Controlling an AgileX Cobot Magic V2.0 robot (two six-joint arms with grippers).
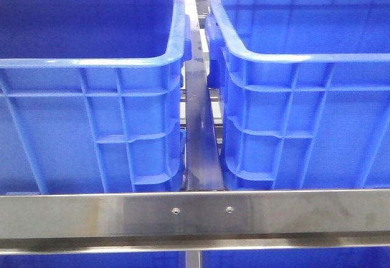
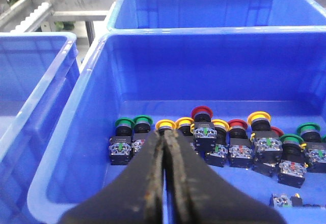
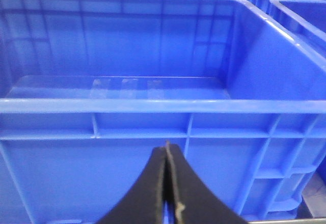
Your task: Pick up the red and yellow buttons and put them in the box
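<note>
- Nearest the left wrist camera, the left gripper [image 2: 165, 147] is pressed shut and empty, poised above the near rim of the button crate [image 2: 71, 147].
- Beyond it, on the crate floor, lie yellow buttons [image 2: 165, 125] and red buttons [image 2: 201, 113], among green buttons [image 2: 124, 123].
- To do this well, I judge the gripper should part its fingers before descending, then take one cap squarely, clear of neighbours.
- Across, the right gripper [image 3: 167, 183] is likewise closed on nothing, facing a bare crate [image 3: 153, 107].
- Farther off, a steel rack rail [image 1: 195, 213] fronts both crates; more blue crates [image 2: 214, 5] stand behind.
</note>
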